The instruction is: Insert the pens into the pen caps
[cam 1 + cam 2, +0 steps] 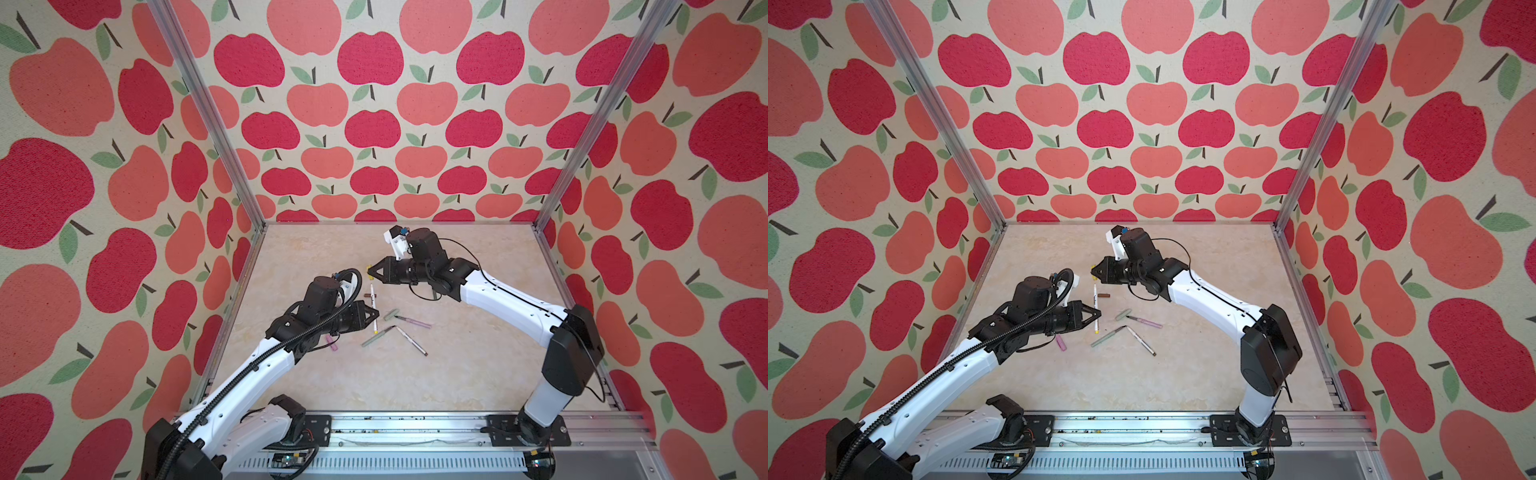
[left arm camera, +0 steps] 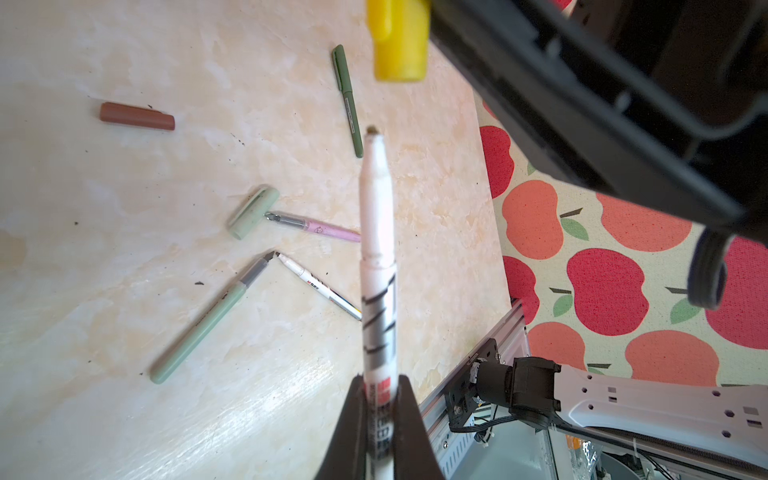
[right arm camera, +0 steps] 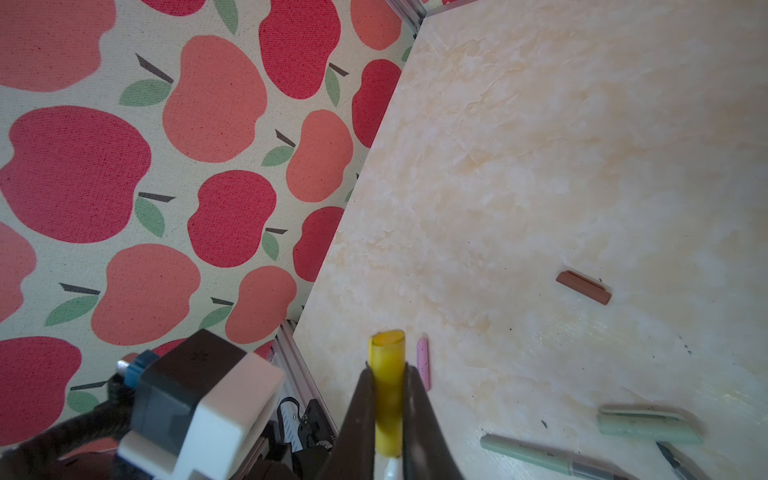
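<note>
Left tool (image 1: 375, 319) is clamped on a white pen (image 1: 373, 306), gripping near the rear end. Dark tip points to 12 o'clock in both top views. Right tool (image 1: 371, 272) is pinched on the yellow cap (image 3: 388, 365), cap's open mouth facing the pen tip in the right wrist view. Cap sits just at 12 o'clock of the pen tip, both held clear of the counter (image 1: 457, 374). We see a small gap between tip and cap in the left wrist view, so the pen is not in the cap yet.

Loose on the counter:
- brown cap (image 1: 367, 295) at 12 o'clock of the left tool, under the held pen.
- pale green cap (image 1: 391, 314) at 3 o'clock of the left tool. The pink pen (image 1: 413, 321) is at its 4 o'clock, tip right at the cap's side; we can't tell if they touch.
- pale green pen (image 1: 376, 337) and second white pen (image 1: 411, 341) at 6 o'clock of that cap, tips just beside each other in a V, barrels running to 8 and 4 o'clock.
- pink cap (image 1: 333, 344) at 8 o'clock of the left tool, close to the left arm (image 1: 266, 357).
- dark green pen (image 2: 348, 102) lies alone, apart from the cluster. We only see it clearly in the left wrist view.
</note>
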You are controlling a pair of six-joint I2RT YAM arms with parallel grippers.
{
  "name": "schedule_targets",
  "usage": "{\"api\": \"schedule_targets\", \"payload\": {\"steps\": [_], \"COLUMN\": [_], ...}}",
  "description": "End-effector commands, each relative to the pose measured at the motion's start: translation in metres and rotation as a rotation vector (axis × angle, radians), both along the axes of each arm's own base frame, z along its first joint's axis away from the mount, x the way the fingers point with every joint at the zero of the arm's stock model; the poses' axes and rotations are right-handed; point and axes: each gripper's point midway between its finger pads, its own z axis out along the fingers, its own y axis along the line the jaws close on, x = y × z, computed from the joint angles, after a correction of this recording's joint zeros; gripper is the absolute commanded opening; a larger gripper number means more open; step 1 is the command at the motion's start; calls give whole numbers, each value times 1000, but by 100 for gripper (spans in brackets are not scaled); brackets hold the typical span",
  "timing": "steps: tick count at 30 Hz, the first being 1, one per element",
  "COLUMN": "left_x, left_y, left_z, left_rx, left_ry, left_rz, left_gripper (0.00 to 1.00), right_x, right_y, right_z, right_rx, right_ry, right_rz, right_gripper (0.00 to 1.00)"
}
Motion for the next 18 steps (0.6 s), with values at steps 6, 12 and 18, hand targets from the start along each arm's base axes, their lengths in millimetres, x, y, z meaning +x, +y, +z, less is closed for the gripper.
{"api": "schedule_targets", "payload": {"steps": [6,12,18], "left_x": [-1,-2,-2], "left_y": [-1,-1,-1], "left_z": [5,5,3], "left_rx": [-10,-7,-5], "left_ry": [-21,-21,-18], "left_rz": [-1,1,0], "left_gripper": [0,0,0], "right_x": [-3,-4,-8], "right_y": [-9,-4,-2], "right_z": [-6,-1,0], "right_rx": [-22,-12,-7], "right_ry": [-9,-13,-10], "right_rz": [-4,5,14], "right_gripper": [2,2,2]}}
